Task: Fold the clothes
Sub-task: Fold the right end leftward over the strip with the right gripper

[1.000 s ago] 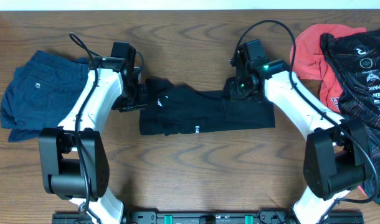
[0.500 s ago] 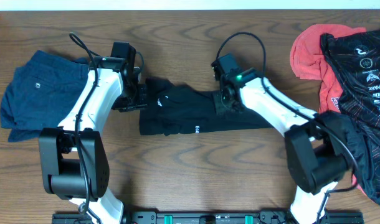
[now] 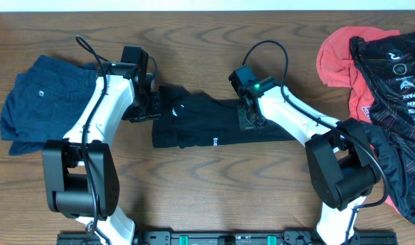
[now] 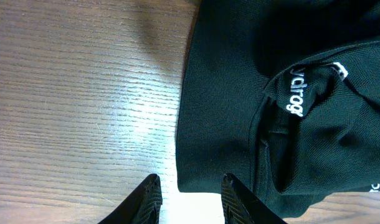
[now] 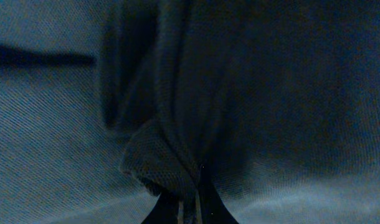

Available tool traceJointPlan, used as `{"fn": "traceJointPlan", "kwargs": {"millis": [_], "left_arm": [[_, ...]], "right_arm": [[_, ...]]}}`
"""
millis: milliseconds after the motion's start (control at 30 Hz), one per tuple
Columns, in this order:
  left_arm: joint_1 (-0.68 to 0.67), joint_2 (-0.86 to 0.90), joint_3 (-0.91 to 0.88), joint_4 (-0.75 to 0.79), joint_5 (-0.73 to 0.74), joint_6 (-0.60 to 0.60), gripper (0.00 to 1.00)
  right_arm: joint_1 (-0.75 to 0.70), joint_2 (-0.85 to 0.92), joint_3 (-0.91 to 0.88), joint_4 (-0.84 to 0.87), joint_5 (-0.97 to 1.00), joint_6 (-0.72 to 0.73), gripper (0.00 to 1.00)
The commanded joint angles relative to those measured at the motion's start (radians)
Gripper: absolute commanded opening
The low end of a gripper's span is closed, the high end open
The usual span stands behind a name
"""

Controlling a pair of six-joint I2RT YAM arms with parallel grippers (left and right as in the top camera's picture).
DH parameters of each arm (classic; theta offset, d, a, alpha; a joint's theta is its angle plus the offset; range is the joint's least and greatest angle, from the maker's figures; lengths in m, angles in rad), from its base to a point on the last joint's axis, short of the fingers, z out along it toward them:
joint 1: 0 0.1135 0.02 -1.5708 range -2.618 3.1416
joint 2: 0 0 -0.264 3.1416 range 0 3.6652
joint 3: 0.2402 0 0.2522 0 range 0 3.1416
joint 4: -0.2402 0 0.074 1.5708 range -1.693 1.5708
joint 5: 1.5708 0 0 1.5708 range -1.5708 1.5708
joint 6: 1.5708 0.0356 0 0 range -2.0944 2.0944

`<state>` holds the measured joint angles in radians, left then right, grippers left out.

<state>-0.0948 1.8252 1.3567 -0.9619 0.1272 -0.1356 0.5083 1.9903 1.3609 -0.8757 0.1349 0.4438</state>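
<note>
1. As seen from overhead, finds the black trousers [image 3: 201,126] lying bunched in a long strip across the middle of the table [image 3: 194,197], between the two arms.
2. Puts the right gripper [image 3: 249,121] down on the strip just right of its middle. A second ago sat further back, over the right part of the cloth.
3. From the right wrist, shows the right gripper [image 5: 180,205] with fingertips together, clamped on a raised ridge of the trousers [image 5: 252,93].
4. Hides part of the strip's right end under the right forearm, where a second ago lay in plain view as a broad flap.
5. Keeps the left gripper [image 3: 155,109] at the left end of the trousers, in the same spot as a second ago.
6. From the left wrist, shows the left gripper [image 4: 190,186] with fingers apart, set either side of the lower corner of the trousers [image 4: 227,93], one finger over bare wood and the other over cloth. Cannot tell whether either touches the fabric.
7. Shows small white lettering on a fold near that corner.
8. Leaves the navy shorts [image 3: 44,102] at the table's left, and the red cloth [image 3: 337,61] and black jersey [image 3: 391,75] at its right, lying as before.
</note>
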Motion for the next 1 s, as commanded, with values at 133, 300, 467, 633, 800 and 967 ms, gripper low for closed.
{"fn": "traceJointPlan", "kwargs": {"millis": [133, 300, 467, 633, 800, 967], "left_arm": [[0.006, -0.009, -0.006, -0.002, -0.004, -0.013, 0.34], [0.006, -0.009, -0.006, -0.002, -0.004, -0.013, 0.34], [0.006, -0.009, -0.006, -0.001, -0.004, -0.013, 0.34], [0.006, -0.009, -0.006, -0.001, -0.004, -0.013, 0.34], [0.006, -0.009, -0.006, -0.002, -0.004, -0.013, 0.34], [0.006, -0.009, -0.006, 0.000, -0.004, -0.013, 0.34]], "right_arm": [[0.003, -0.018, -0.001, -0.067, -0.055, -0.076, 0.01], [0.004, -0.018, -0.001, -0.062, -0.140, -0.172, 0.01], [0.005, -0.020, 0.000, -0.032, -0.204, -0.286, 0.01], [0.002, -0.027, 0.000, -0.039, -0.240, -0.360, 0.01], [-0.016, -0.051, 0.000, -0.037, -0.119, -0.277, 0.01], [-0.016, -0.105, 0.001, -0.038, -0.165, -0.377, 0.01]]}}
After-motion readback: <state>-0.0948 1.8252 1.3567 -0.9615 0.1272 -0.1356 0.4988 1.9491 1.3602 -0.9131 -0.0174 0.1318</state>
